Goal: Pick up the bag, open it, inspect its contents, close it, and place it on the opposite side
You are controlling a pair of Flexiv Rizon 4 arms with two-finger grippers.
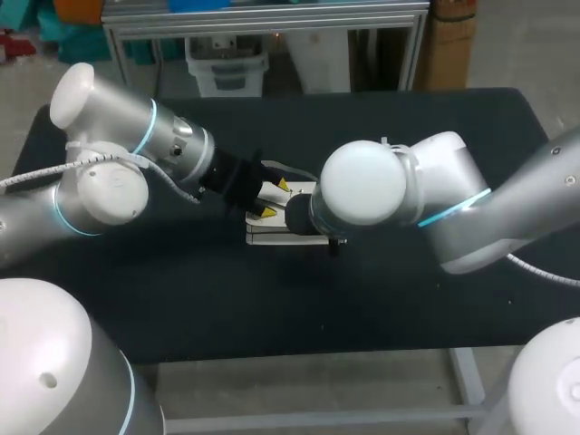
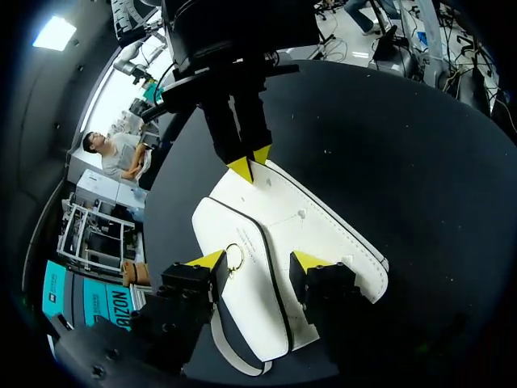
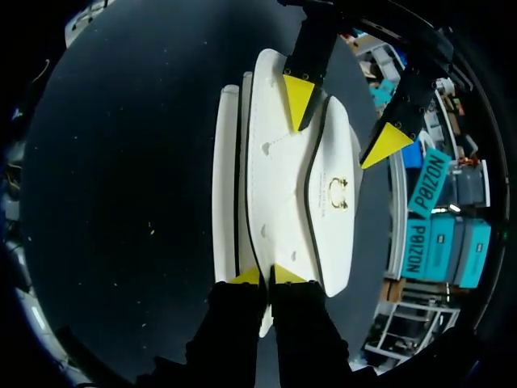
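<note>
closure is seen at the right tool [image 3: 266, 277]: its two yellow tips are drawn almost together and a thin edge of the bag [image 3: 279, 178] is pinched between them at its near end. the left tool [image 2: 258, 263] is held open, its fingers spread wide and set over the opposite end of the bag. one tip is placed above the white body, while the other is past the outer edge of the flap [image 2: 246, 303], so the flap is straddled but not gripped. a small gold ring clasp [image 3: 338, 192] is fixed on the flap, near the left tool's outer finger. the bag is white with dark trim along the flap's curved edge, and it is laid flat with the flap closed. a narrow white band is seen along the side of the body away from the flap. the bag is found about the middle of the black bench [image 1: 408, 299], between the two tools, which face each other across it. the left arm [image 1: 109, 163] is brought in from the left and the right arm [image 1: 435, 199] from the right. in the head view the right tool is hidden under its own wrist.
</note>
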